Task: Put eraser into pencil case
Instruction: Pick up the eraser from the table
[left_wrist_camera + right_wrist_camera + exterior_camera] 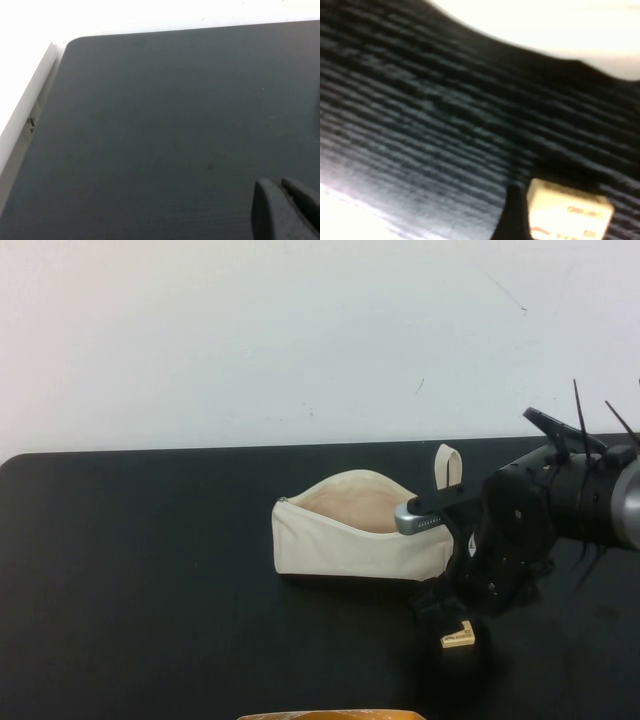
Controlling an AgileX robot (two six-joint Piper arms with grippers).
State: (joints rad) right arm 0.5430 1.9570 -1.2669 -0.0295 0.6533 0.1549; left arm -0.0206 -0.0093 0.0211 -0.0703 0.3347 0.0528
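Observation:
The pencil case [350,540] is a cream-white pouch lying near the middle of the black table [140,570], with its zip open, pale peach lining showing and its loop [449,466] at the right end. The eraser [459,637], a small pale yellow block, lies on the table in front of the pouch's right end. My right gripper [452,622] is low over the eraser and open. In the right wrist view the eraser [567,210] rests against one dark finger [516,215]; the other finger is out of frame. My left gripper [279,186] is shut and empty over bare table, and is outside the high view.
A white wall runs behind the table's far edge [250,448]. The top of an orange-yellow object [330,715] shows at the table's front edge. In the left wrist view the table's rounded corner [70,45] meets a white ledge.

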